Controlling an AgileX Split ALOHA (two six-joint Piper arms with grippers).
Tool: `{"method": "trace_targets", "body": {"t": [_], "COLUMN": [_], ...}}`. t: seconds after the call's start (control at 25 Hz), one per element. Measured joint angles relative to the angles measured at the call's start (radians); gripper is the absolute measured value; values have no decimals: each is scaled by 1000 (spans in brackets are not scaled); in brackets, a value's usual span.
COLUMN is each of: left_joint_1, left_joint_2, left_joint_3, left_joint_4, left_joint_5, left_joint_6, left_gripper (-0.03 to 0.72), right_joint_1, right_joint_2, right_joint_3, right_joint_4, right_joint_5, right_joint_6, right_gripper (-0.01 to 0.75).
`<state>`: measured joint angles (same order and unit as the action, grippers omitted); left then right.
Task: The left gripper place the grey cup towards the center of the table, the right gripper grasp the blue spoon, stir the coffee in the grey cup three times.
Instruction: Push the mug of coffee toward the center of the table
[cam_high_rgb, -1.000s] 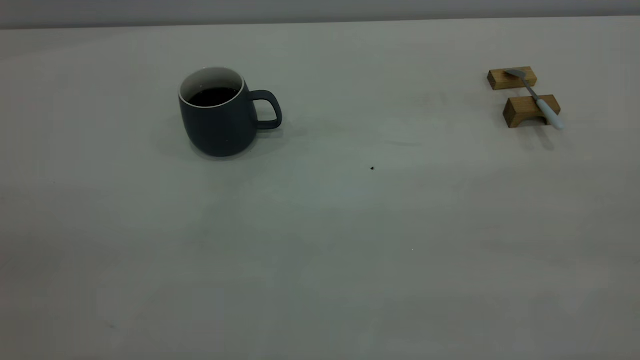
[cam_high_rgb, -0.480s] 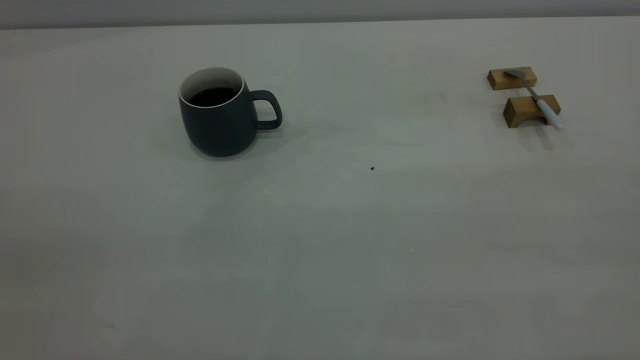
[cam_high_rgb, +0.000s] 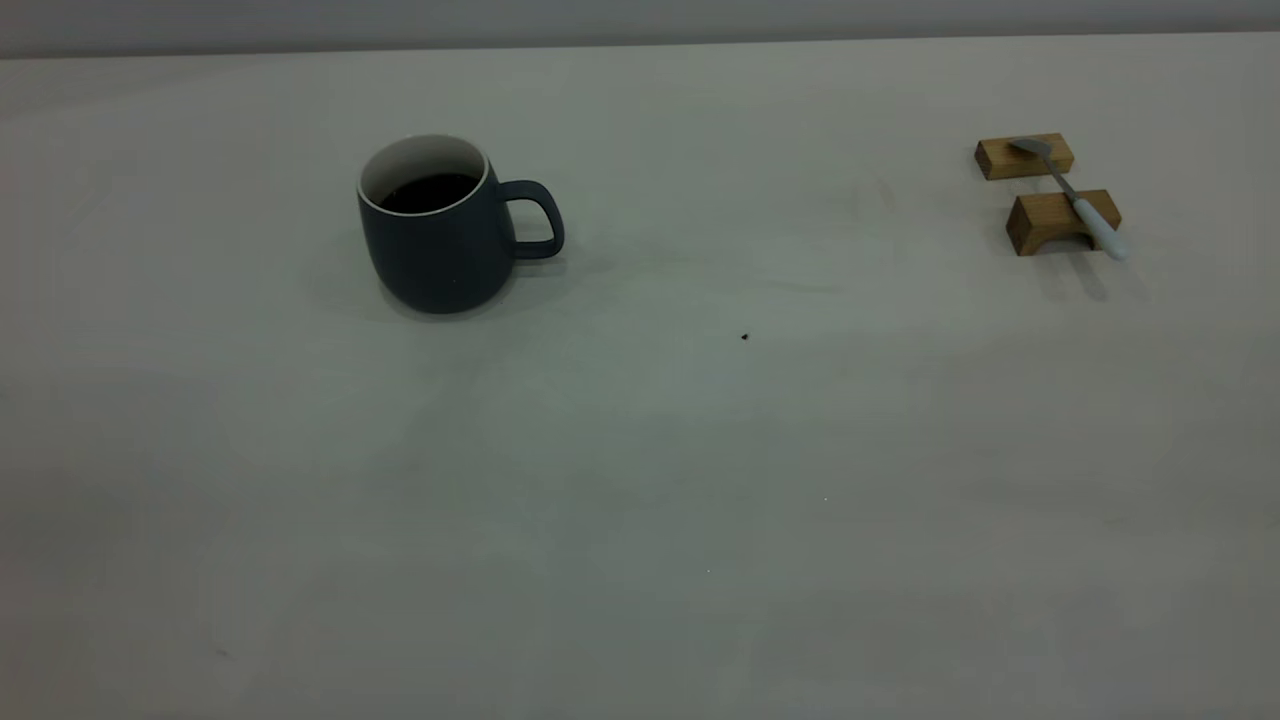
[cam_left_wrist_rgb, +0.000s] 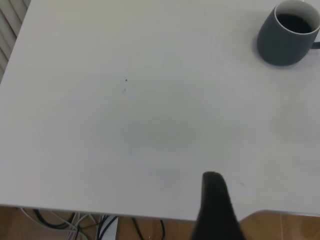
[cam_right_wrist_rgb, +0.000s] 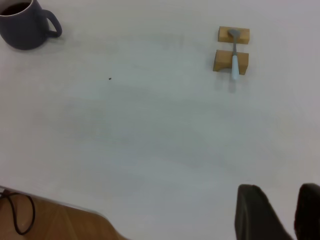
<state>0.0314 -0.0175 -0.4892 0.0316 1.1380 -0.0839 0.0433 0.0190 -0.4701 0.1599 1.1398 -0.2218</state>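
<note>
Off-white worktop (cam_high_rgb: 640, 480) fills the exterior view. On its left part the grey cup (cam_high_rgb: 440, 235) stands upright, handle toward the centre, with black coffee (cam_high_rgb: 428, 192) inside. Well apart, at the far right, the blue spoon (cam_high_rgb: 1075, 200) lies across two tan wooden blocks (cam_high_rgb: 1045, 220). The left pincer (cam_left_wrist_rgb: 216, 210) hangs over the worktop's edge, only one finger showing, so its opening cannot be told. The right pincer (cam_right_wrist_rgb: 280, 212) is spread apart and holds nothing.

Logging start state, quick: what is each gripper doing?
Left gripper: cannot be told, holding nothing.
Right gripper: open, empty.
</note>
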Motion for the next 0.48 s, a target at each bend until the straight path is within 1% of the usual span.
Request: {"method": "trace_targets", "body": {"t": [0.2, 0.36, 0.48], "left_joint_1": [0, 0, 0], "left_joint_2": [31, 178, 326], "left_joint_3": [-6, -66, -126], "left_joint_4": [0, -6, -12], "left_joint_5": [-2, -13, -54], "left_joint_6": [0, 0, 17], "left_gripper": [585, 585, 585], "right_joint_1": [0, 0, 0], "right_joint_2": [0, 0, 0], "right_joint_3": [0, 0, 0], "right_joint_4": [0, 0, 0], "right_joint_5": [0, 0, 0], "right_joint_6": [0, 0, 0], "right_gripper": [238, 238, 238]}}
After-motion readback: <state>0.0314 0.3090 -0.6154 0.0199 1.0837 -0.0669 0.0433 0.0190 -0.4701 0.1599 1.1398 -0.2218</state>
